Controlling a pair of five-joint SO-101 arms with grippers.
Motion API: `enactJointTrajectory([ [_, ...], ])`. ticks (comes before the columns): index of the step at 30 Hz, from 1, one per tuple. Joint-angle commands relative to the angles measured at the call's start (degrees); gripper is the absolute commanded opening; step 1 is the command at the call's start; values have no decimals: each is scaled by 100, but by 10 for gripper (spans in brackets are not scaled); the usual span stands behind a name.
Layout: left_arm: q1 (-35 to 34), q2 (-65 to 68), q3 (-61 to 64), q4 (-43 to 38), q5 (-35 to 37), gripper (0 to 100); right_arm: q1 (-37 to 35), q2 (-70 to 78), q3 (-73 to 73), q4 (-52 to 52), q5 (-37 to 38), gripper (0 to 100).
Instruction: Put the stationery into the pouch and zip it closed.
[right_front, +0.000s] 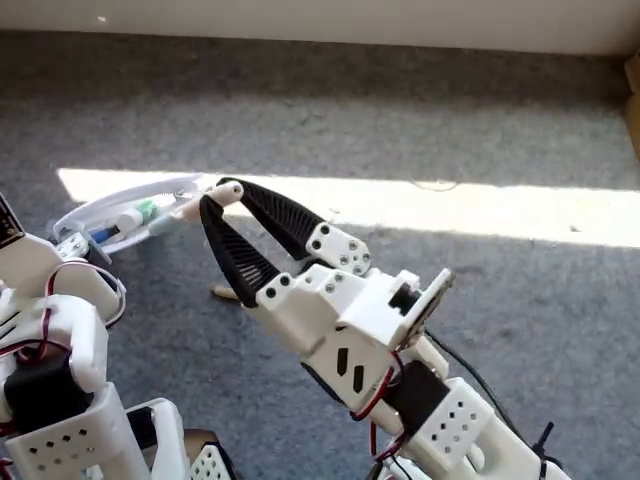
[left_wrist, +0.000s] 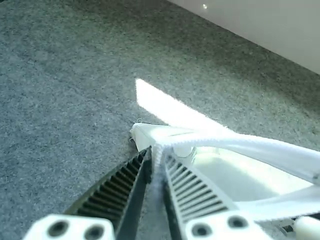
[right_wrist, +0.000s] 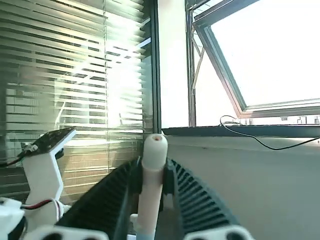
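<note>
A clear white pouch (right_front: 115, 215) is held above the grey carpet at the left, holding several stationery items, among them a blue and a green one. My left gripper (left_wrist: 155, 156) is shut on the pouch's (left_wrist: 235, 170) end, right by the zipper edge (left_wrist: 250, 145). My right gripper (right_front: 222, 196), with black ribbed fingers, hangs just right of the pouch's mouth. It is shut on a white pen (right_front: 190, 207) whose free end points toward the opening. In the right wrist view the pen (right_wrist: 153, 150) stands out past the right gripper (right_wrist: 152, 172).
A small tan object (right_front: 222, 292) lies on the carpet under the right gripper. The left arm's white body (right_front: 50, 340) fills the lower left corner. A bright sunlit strip (right_front: 450, 210) crosses the carpet, and a pale wall (right_front: 350, 20) runs along the far edge.
</note>
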Motion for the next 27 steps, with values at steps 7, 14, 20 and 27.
enactJointTrajectory([
  [7, 84, -84, -31, -176, -18, 7, -523, -84, 365, -1007, 730, 5],
  [14, 84, -84, -31, -176, -18, 7, -549, 92, 796, -1385, 1037, 5],
  [20, 84, -84, -22, -176, -18, 7, -549, 813, 787, -1938, 1046, 5],
  [27, 84, -66, -22, -176, -18, 7, -523, 1077, 541, -2404, 1055, 5],
])
